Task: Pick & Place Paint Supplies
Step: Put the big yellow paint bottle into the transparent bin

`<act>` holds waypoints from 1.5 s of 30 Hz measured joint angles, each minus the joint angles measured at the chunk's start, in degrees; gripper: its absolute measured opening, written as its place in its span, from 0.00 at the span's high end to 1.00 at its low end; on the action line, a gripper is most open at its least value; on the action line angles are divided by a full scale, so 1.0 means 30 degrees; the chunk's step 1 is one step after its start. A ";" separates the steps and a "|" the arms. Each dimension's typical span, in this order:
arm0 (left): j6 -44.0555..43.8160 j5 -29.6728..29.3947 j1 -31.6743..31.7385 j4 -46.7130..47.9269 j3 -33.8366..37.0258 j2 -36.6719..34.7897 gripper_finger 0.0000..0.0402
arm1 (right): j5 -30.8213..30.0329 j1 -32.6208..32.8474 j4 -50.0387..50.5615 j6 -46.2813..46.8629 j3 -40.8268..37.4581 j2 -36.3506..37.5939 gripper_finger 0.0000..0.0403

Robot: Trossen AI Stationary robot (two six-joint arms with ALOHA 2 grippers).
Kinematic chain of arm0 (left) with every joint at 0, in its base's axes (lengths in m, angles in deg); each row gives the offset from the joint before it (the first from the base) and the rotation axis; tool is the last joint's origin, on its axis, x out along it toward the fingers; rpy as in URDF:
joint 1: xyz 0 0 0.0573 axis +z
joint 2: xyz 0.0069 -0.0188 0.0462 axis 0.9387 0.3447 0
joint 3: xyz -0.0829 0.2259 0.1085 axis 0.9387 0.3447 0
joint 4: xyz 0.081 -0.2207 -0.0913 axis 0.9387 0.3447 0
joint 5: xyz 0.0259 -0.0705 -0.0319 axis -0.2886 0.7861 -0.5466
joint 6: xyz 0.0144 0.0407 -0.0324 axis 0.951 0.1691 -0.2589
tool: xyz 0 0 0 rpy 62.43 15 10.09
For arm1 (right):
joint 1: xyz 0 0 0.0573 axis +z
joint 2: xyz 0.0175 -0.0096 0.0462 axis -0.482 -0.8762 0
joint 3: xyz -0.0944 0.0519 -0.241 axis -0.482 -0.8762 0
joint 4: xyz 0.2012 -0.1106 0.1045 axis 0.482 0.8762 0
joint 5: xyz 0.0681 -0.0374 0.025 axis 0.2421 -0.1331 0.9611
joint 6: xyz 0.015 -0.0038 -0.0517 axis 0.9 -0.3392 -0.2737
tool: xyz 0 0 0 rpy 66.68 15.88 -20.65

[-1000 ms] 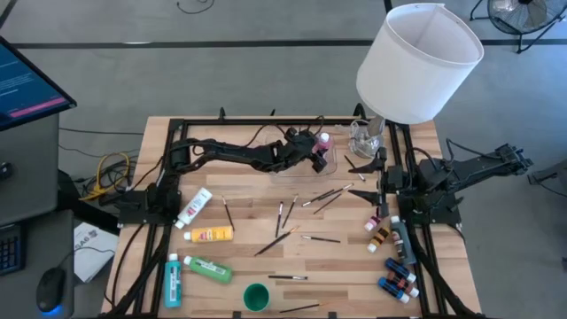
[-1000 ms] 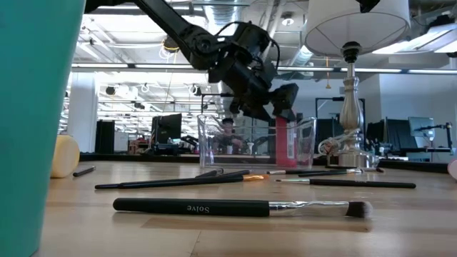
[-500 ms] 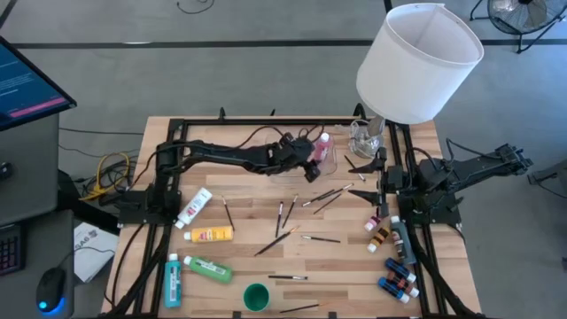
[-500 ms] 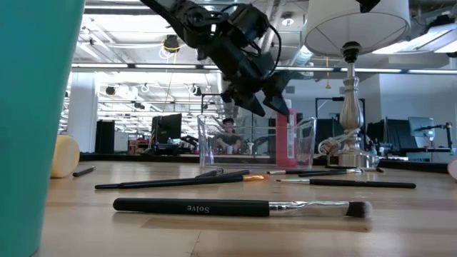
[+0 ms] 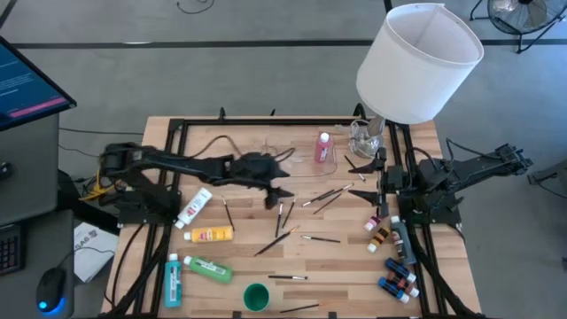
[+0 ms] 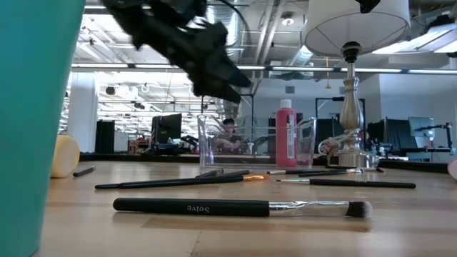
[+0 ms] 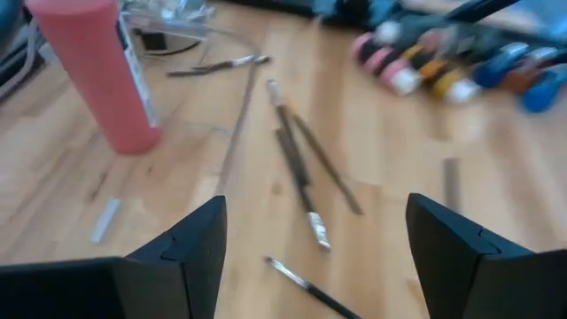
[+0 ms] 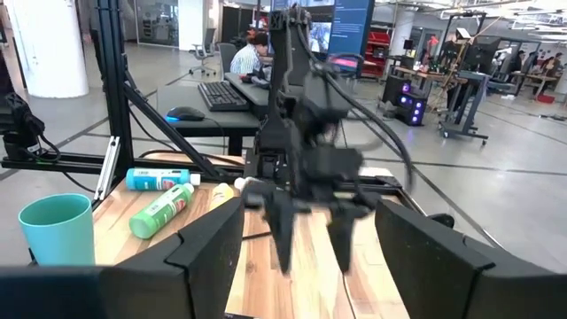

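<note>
My left gripper (image 5: 275, 191) hangs over mid-table, fingers spread, nothing between them. Pink bottle (image 5: 322, 147) stands upright inside clear tray (image 5: 297, 164), beyond and right of my left gripper, well apart. Scattered brushes (image 5: 285, 215) lie on wood just ahead of gripper. My right gripper (image 5: 361, 165) waits at table's right side near lamp base (image 5: 367, 135), fingers apart, empty.
</note>
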 joint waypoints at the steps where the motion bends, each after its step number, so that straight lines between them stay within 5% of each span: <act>1: -0.0048 0.0215 -0.0149 -0.0369 0.0780 -0.0902 0.40 | 0.0000 -0.0012 0.0000 -0.0002 0.0000 0.0000 0.38; 9: 0.0664 0.0375 -0.1384 -0.4270 0.5769 -0.7958 0.40 | 0.0000 -0.0022 -0.0121 -0.0223 0.0000 -0.0041 0.38; 13: 0.2400 0.0370 -0.1615 -0.8295 0.7675 -1.0321 0.40 | 0.0000 -0.0022 -0.0613 -0.0367 0.0000 -0.0044 0.38; 17: 0.2495 0.0383 -0.1622 -0.9141 0.8420 -1.2183 0.40 | -0.0002 -0.0022 -0.1970 -0.0898 0.0007 -0.0555 0.38; 28: 0.0721 0.1404 -0.1782 -0.7881 0.9185 -1.3857 0.40 | -0.0196 -0.1710 -0.8223 -0.1741 0.0015 -0.5476 0.38; 34: -0.0523 0.1396 -0.1753 -0.7749 0.9185 -1.3959 0.40 | -0.0053 -0.3011 -0.7779 -0.0217 0.1440 -0.8662 0.38; 41: -0.1649 0.1396 -0.1753 -0.5916 0.9177 -1.5503 0.40 | 0.3301 -0.3504 -0.7200 0.1018 0.4006 -1.2998 0.38; 45: -0.2077 0.1396 -0.1785 -0.4939 0.9177 -1.6377 0.40 | 0.3412 -0.3371 -0.7157 0.1126 0.6017 -1.5951 0.38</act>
